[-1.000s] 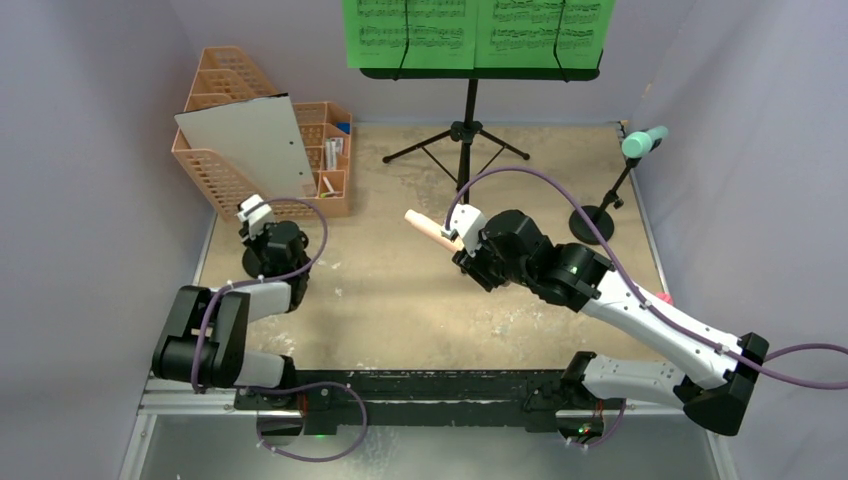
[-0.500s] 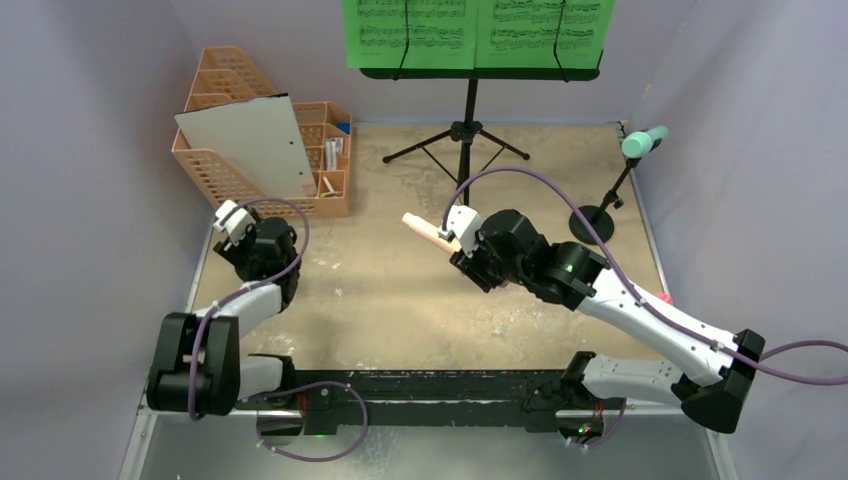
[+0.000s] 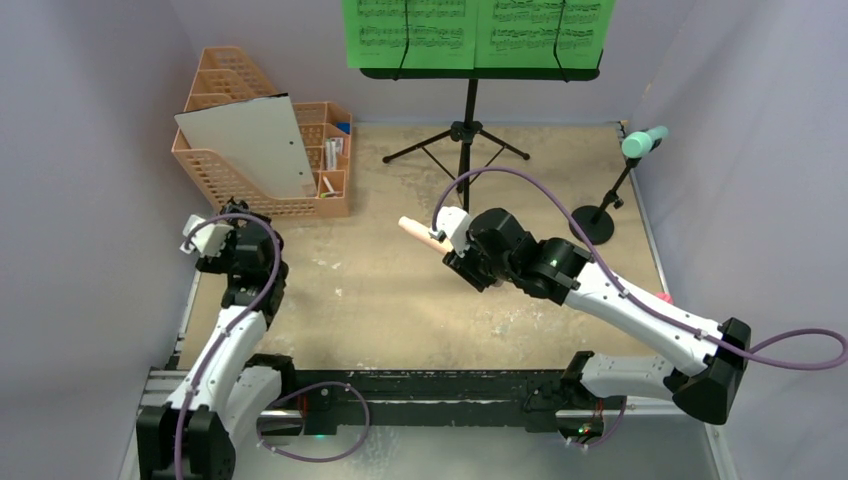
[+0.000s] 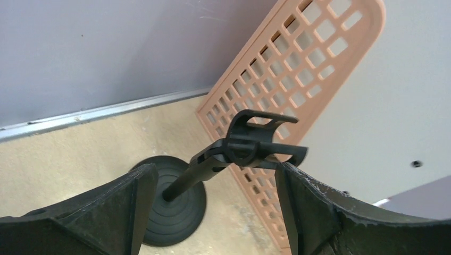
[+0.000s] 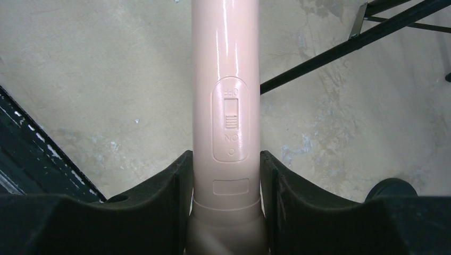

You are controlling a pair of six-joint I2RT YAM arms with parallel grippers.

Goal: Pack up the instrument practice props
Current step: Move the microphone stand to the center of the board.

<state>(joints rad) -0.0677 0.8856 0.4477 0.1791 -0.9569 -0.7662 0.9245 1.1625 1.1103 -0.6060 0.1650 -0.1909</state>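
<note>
— What are the arms made of, by the look of them?
— The left arm (image 3: 235,330) and right arm (image 3: 640,310) both have white shells between black joint housings, and a purple cable (image 3: 500,170) loops along each.
— And the jaws?
— Matte black, scuffed pale along the edges.

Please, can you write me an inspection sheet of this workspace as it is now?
Surface: beige tabletop, stained.
Job's things: music stand upright, two green pages on it; mint microphone in right-side holder; pink microphone gripped; empty holder standing on its base.
Clutter: orange organizer, grey-white board against it.
Pincers: left pincer open short of empty holder; right pincer shut on pink microphone.
Cables: purple cables loop over both arms.
Surroundings: grey-purple walls.
</note>
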